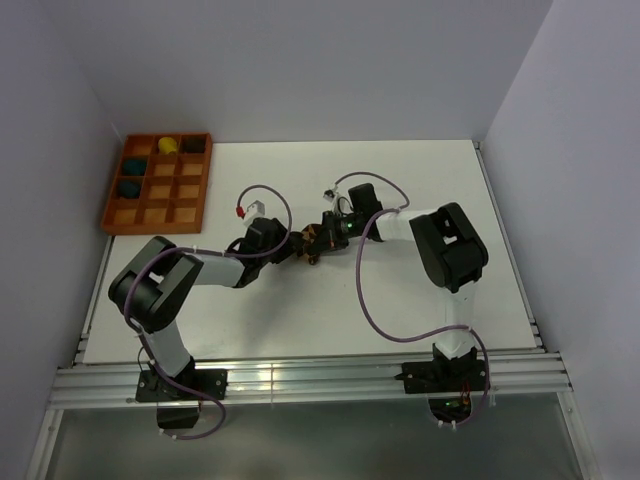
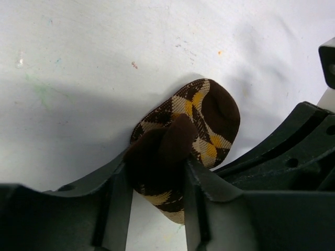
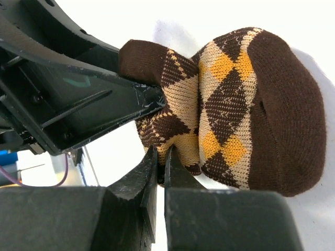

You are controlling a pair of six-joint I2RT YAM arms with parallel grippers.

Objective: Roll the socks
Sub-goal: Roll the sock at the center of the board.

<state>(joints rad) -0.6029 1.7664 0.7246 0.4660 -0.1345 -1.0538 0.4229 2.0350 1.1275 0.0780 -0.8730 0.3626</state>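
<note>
The socks [image 1: 311, 243] are a rolled-up brown and tan argyle bundle on the white table [image 1: 400, 180], between my two grippers. In the left wrist view the socks [image 2: 209, 117] fill the gap of my left gripper [image 2: 157, 175]. Both its fingers press on the dark-brown cuff end. My right gripper [image 3: 163, 157] comes from the other side, its jaws almost together and pinching a thin fold at the edge of the socks [image 3: 246, 104]. The dark toe faces away from the left gripper. From above, the left gripper [image 1: 294, 250] and right gripper [image 1: 323, 237] nearly meet over the bundle.
A wooden compartment tray [image 1: 195, 190] stands at the back left, holding teal sock balls [image 1: 137, 165], a yellow sock ball [image 1: 168, 146] and a dark ball [image 1: 193, 145]. The left gripper's black body [image 3: 68, 94] fills the right wrist view's upper left. Walls enclose the table.
</note>
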